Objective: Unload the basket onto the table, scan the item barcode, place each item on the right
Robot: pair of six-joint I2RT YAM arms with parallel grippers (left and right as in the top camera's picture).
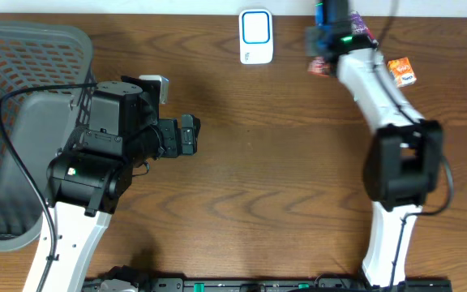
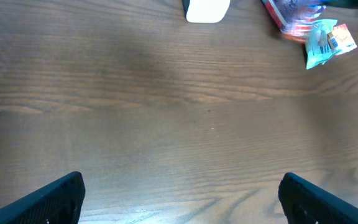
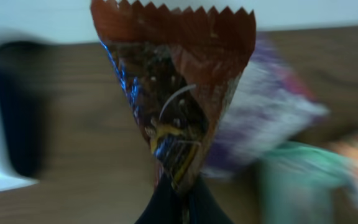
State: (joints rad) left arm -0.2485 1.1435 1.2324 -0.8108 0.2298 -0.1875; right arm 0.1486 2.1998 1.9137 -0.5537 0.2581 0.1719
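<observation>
Table (image 1: 282, 186): brown wood, visible grain, smooth, low-sheen finish. Basket (image 1: 6, 57): grey plastic mesh, matt. Scanner (image 1: 255, 36): white plastic, smooth, slightly glossy. Brown packet (image 3: 176, 93): shiny foil film, crinkled, zigzag-cut top edge, strong glare streaks. Orange packet (image 1: 401, 71): glossy film too. Right arm (image 1: 371, 81): smooth white plastic shell, matt black joint housing. Left arm (image 1: 104, 138): mostly matt black casing.

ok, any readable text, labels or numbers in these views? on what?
No text can be read anywhere.
brown packet: print blurred, unreadable.
orange packet: lettering too small to read.
white scanner: no legible marking.
</observation>
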